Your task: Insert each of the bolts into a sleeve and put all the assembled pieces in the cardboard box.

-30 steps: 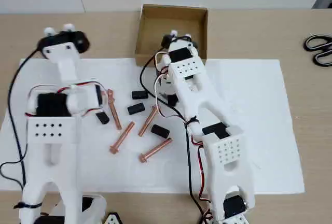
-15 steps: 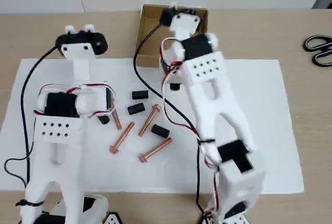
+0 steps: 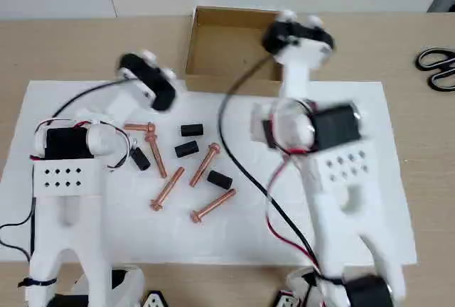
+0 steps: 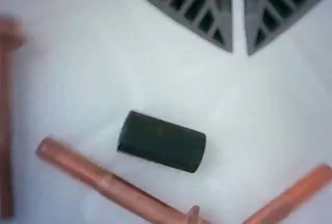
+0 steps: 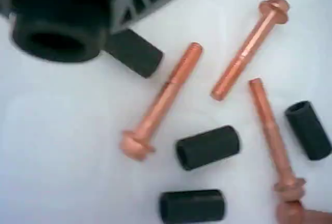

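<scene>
Five copper-coloured bolts [image 3: 167,188] and four black sleeves [image 3: 186,148] are scattered loose on a white sheet [image 3: 398,179] between the two arms. This is judged to keep them within reach of both. None is assembled yet. The cardboard box [image 3: 200,37] is set open-topped at the far edge of the sheet, well apart from the parts, where finished pieces can be dropped in. Nothing is seen inside it.

In the right wrist view, the right gripper [image 5: 88,11] is clamped on what is taken to be a fifth sleeve, the held sleeve [image 5: 52,40]. It is carried above the sheet with its open bore turned outward. That pose is judged to leave the hole free for a bolt to be fed in.

In the left wrist view, the left gripper [image 4: 238,45] is drawn in to a narrow slit with nothing between the jaws. It is hung over a loose sleeve [image 4: 161,141] that lies on its side just beside a bolt shank [image 4: 104,182]. From there either part could be picked up.

A pair of scissors [image 3: 437,69] is left on the bare table [image 3: 398,44], well clear of the work.

No brand, label or writing can be read on the box, the sleeves, the bolts or the arms.
</scene>
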Controlling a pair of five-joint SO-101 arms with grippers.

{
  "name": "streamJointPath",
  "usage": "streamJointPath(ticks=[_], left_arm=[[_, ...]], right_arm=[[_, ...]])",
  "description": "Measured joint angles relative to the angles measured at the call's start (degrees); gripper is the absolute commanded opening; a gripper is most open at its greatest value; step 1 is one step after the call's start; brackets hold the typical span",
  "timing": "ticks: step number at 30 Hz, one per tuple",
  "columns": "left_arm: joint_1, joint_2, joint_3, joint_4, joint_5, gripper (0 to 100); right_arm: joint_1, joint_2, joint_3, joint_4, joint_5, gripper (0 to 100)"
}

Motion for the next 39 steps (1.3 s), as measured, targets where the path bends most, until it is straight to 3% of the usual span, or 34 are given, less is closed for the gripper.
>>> streamJointPath(ticks=[2, 4, 8, 11, 18, 25, 30, 39], left_arm=[[0.0, 0.0, 0.0, -1.58, -7.65, 1], [0.0, 0.18, 0.0, -5.01, -10.64, 1], [0.0, 0.26, 0.62, -15.03, -12.48, 1], [0.0, 0.26, 3.78, -16.7, -12.57, 1], [0.0, 0.44, 3.34, -7.65, -12.92, 1], [2.2, 6.86, -15.21, 12.66, -13.1, 1], [0.44, 22.77, -25.23, 14.95, -14.07, 1], [2.37, 46.33, -36.22, 15.3, -28.04, 1]], right_arm=[[2.29, -4.84, 7.03, -2.73, 1.05, 0.9], [4.48, -9.93, 14.68, -6.15, 2.99, 0.9], [10.81, -20.22, 31.12, -15.47, 6.33, 0.6], [15.12, -27.96, 42.64, -24.0, 8.35, 0.5], [18.11, -38.51, 60.92, -36.48, 11.43, 0.5], [18.37, -39.47, 65.76, -41.41, 11.69, 0.5], [14.42, -39.47, 65.93, -41.58, 11.69, 0.5], [12.57, -39.56, 66.73, -42.11, 11.69, 0.5]])
